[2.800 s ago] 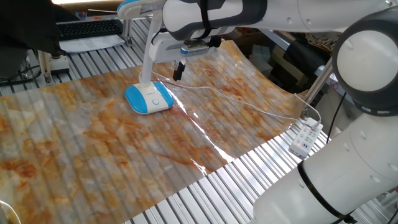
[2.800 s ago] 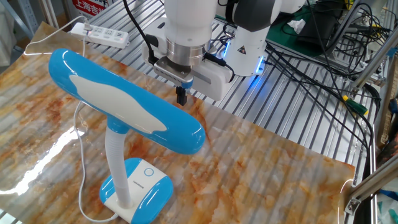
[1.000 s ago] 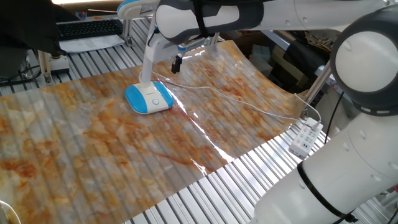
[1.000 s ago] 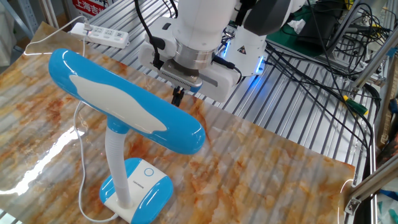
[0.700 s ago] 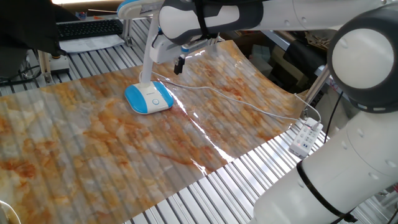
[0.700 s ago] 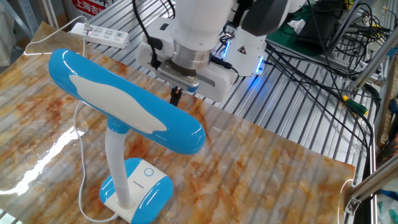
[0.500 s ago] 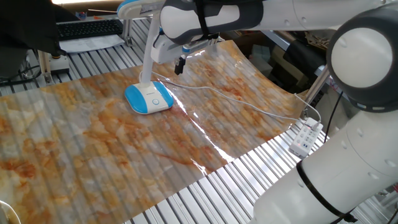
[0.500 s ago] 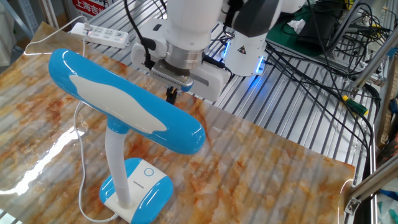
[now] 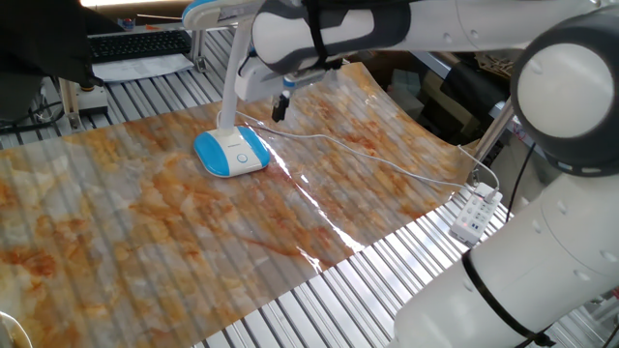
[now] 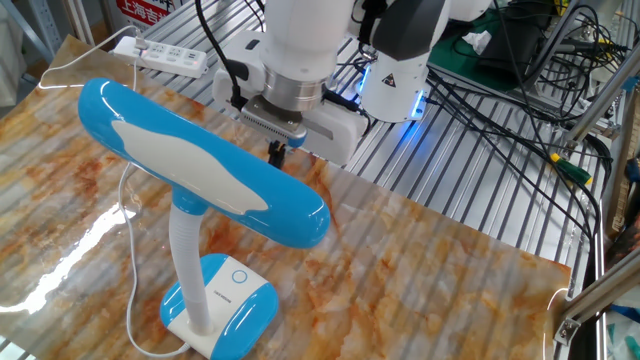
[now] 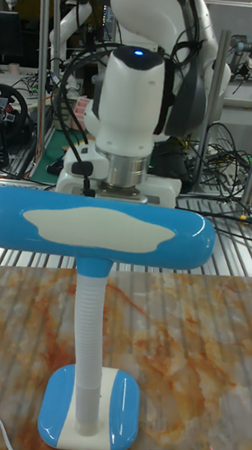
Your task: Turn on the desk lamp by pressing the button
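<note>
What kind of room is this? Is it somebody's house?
Probably not a house; it looks like a robot lab or workshop. The desk lamp sits on a slatted metal bench, bundles of cables trail behind it, and a big white robot arm stands over the lamp.

1. A marbled orange-and-grey sheet (image 9: 174, 232) covers most of the slatted metal worktop (image 9: 387, 266).
2. A white power strip (image 9: 475, 216) lies on the slats just past the sheet's edge.
3. A black keyboard (image 9: 138, 43) sits at the far side.
4. Black cables (image 10: 520, 110) run over the slats, with a steering wheel (image 11: 6, 114) behind.
</note>
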Motion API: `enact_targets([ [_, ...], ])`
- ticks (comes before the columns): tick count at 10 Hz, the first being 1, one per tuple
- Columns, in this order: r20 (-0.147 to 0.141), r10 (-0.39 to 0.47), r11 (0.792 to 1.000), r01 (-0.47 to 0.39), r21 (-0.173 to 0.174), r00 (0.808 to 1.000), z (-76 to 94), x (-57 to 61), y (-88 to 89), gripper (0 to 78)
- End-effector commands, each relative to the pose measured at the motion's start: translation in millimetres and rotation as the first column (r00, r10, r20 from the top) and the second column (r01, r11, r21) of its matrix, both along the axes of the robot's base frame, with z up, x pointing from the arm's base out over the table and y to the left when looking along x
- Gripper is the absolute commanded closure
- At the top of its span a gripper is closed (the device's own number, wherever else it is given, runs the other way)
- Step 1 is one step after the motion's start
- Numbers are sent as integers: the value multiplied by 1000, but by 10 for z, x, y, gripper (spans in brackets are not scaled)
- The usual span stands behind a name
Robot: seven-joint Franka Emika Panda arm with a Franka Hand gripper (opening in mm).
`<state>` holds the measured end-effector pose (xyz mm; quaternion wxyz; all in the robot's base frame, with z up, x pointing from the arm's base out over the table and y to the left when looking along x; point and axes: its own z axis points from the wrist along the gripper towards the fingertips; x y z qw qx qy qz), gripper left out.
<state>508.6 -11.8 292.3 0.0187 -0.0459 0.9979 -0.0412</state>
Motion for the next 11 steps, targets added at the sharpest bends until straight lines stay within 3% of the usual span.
enact_targets([
  [1, 12, -38, 999, 37, 12, 999, -177, -283, 98, 776],
  [8, 20, -42, 999, 42, 3, 999, -190, -330, 127, 776],
  [11, 40, -59, 998, 58, 12, 997, -190, -330, 127, 776],
])
